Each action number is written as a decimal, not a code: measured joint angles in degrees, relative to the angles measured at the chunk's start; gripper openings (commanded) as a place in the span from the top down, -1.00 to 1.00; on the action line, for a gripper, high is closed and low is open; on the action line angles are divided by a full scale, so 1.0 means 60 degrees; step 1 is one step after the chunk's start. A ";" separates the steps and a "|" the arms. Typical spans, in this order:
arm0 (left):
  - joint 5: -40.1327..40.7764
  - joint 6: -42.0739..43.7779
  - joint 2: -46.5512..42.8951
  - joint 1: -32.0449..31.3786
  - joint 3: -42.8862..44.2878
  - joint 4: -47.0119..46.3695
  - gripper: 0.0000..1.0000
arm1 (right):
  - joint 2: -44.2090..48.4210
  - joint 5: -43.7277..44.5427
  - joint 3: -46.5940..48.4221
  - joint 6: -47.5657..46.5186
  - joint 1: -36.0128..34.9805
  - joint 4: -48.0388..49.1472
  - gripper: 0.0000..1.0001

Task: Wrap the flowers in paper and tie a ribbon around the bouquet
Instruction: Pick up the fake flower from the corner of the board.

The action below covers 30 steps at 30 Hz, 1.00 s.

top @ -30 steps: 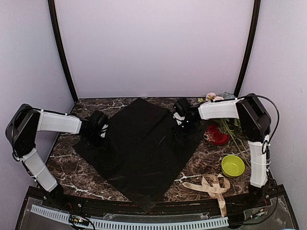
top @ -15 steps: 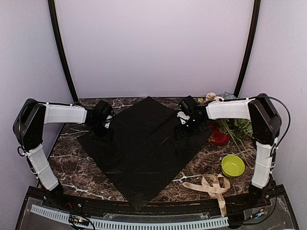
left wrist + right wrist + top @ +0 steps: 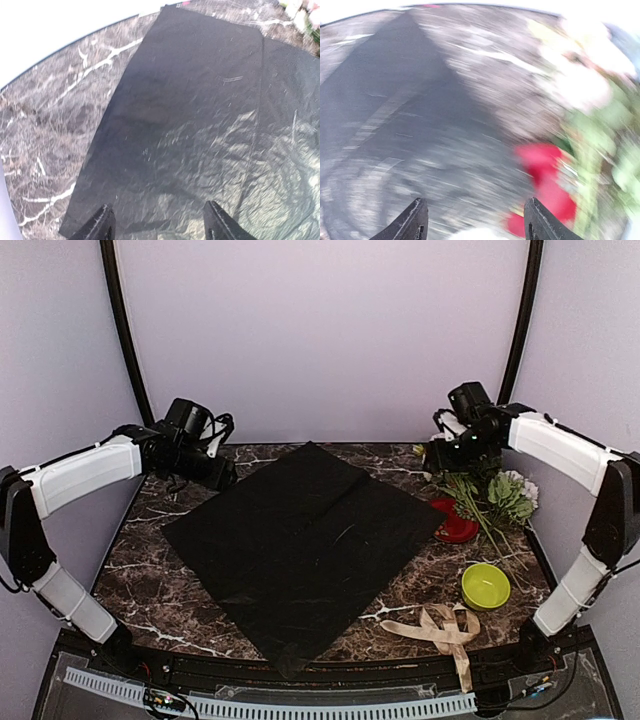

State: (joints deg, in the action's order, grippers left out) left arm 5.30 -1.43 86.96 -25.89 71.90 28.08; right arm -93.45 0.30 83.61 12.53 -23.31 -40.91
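Two arms reach over the table, one from each side. At about 10 o'clock the left gripper (image 3: 222,474) hovers above the paper's left corner, its fingers (image 3: 102,227) spread with nothing between them. One sheet of black paper (image 3: 300,540) lies flat in the middle like a diamond, corners at 12, 3, 6 and 9 o'clock, lightly crinkled. At 2 o'clock the right gripper (image 3: 438,456) hangs in the air by the back wall, fingers (image 3: 415,220) also apart and empty; its own view is blurred. Beneath it lies one bunch of flowers (image 3: 505,495), stems pointing toward 5 o'clock, across one red dish (image 3: 455,527). One yellow-green bowl (image 3: 486,585) sits at 4 o'clock, and one beige ribbon (image 3: 440,628) lies loosely tangled at 5 o'clock. The tabletop (image 3: 150,560) is dark marble with white veins. Plain lilac walls (image 3: 320,340) close in the space, with two black poles (image 3: 125,340) rising at the back corners.
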 measured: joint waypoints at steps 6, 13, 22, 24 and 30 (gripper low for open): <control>-0.0601 0.0361 0.0062 0.0000 0.0113 -0.0630 -0.29 | 0.1053 0.0754 -0.1814 0.0291 0.2142 -0.0780 -0.03; -0.1064 0.0648 0.0342 0.0004 0.0084 -0.1042 -0.31 | 0.0321 0.0576 -0.2310 0.0295 0.3271 -0.0619 0.19; -0.1599 0.0787 0.0419 0.0266 -0.0011 -0.1173 -0.40 | -0.2641 0.0758 -0.0696 -0.0120 0.3242 -0.0761 0.42; -0.1909 0.0780 0.0419 0.0361 -0.0015 -0.1209 -0.40 | -0.2798 0.0973 -0.0401 -0.0197 0.3238 -0.0776 0.43; -0.2532 0.0758 0.0423 0.0565 -0.0015 -0.1239 -0.39 | -0.2885 0.1366 -0.0127 -0.0499 0.3107 -0.0867 0.56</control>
State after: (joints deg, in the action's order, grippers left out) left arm -9.89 3.11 89.49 -22.50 71.81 20.64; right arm -110.76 8.49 82.85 9.54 -4.67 -46.11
